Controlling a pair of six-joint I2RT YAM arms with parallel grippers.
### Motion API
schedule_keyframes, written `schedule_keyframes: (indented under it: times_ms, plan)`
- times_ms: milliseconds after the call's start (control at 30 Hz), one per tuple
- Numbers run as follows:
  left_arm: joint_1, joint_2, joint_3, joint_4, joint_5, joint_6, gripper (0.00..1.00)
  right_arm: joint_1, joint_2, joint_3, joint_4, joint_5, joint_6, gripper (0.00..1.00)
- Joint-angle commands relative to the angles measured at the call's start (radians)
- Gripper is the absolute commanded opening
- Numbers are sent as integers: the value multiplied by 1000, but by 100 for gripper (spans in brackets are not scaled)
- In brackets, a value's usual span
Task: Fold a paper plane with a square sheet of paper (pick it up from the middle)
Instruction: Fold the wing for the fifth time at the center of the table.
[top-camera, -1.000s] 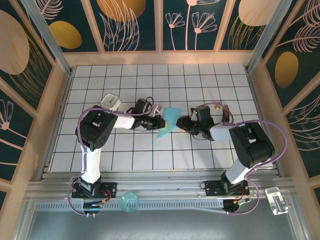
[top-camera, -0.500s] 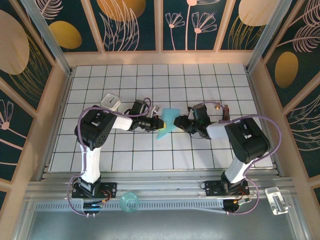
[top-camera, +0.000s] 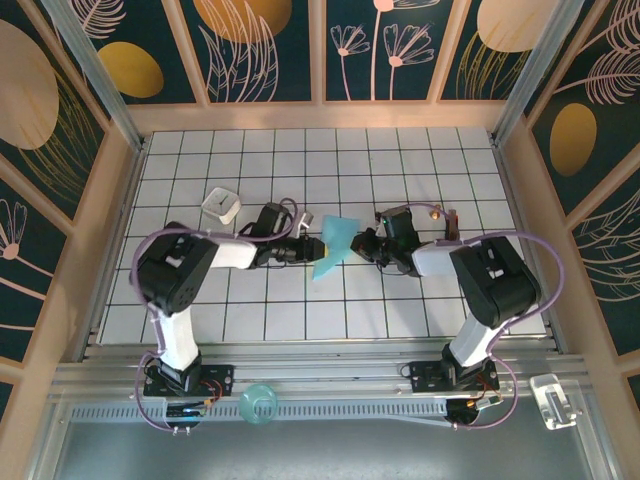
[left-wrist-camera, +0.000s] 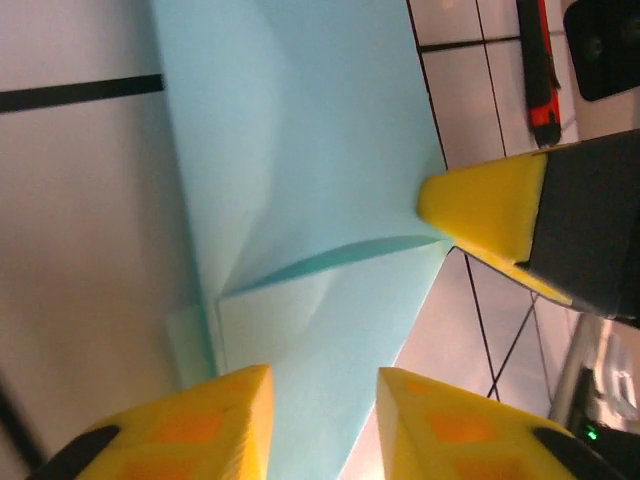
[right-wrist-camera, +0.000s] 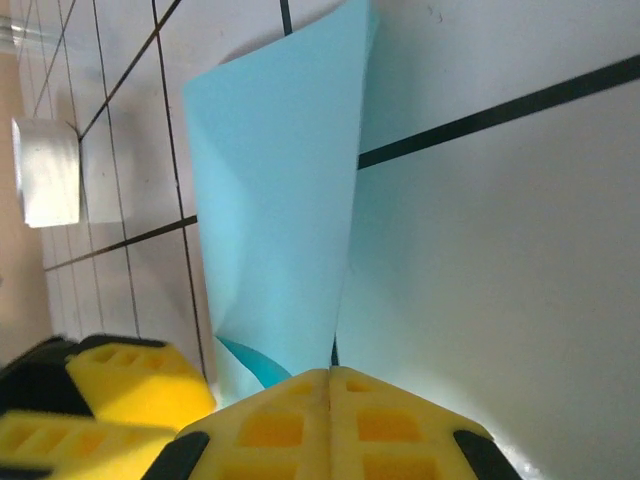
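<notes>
The top camera looked down on the whole table (top-camera: 250, 160); opposed wrist cameras closely shared the folded paper (left-wrist-camera: 320, 180).

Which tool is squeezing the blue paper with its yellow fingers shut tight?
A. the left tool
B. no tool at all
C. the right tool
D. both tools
C: the right tool has its yellow pads pressed together on the edge of the blue paper, while the left tool shows a gap between its pads.
</notes>
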Motion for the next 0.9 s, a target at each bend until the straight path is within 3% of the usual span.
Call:
schedule_keyframes:
  times_ms: [0,233,633,867]
  plan:
    - [-94,-115,-70,22,-255,175,39,10,-81,-11,-53,9,96,0]
    - [-262,-263,-150,45,-567,353,54,32,-140,-19,-102,6,199,0]
    - [-371,-107,-26,-4,-725,470,58,44,-174,-59,-62,-2,296,0]
    - [-402,-27,32,-44,-865,487,56,50,-156,-68,-30,-15,317,0]
